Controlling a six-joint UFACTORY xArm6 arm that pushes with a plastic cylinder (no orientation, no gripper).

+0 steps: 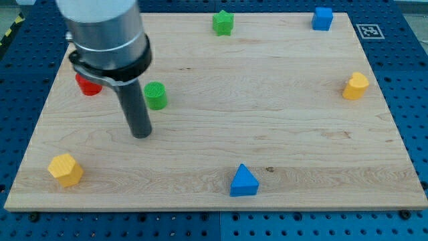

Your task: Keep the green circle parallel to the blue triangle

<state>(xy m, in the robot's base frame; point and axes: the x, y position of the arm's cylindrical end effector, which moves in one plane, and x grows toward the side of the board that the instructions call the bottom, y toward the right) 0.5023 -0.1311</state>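
Green ribbed plastic marks your target: the green circle [156, 95], a short cylinder, stands toward the table's left edge, somewhat nearer the top edge than the bottom. Your reference, the blue triangle [243, 181], a solid plastic wedge, sits near the bottom edge, a little right of the middle. The light wooden table [281, 114] lies bare between them, and the two are well apart.

You have no hand here to open or close; the arm ends in a plain dark rod, and my tip [141, 136] rests on the table just below and slightly left of the green circle, near it but, as far as you can see, not touching.

Judging by the layout, the lining-up is hardly begun: the circle lies far up and left of the triangle, level with it in neither direction. You would need to push the circle down toward the bottom edge to bring it alongside, and the tip is on the wrong side for that.

A red block [87, 85] is partly hidden behind the arm by the left edge.
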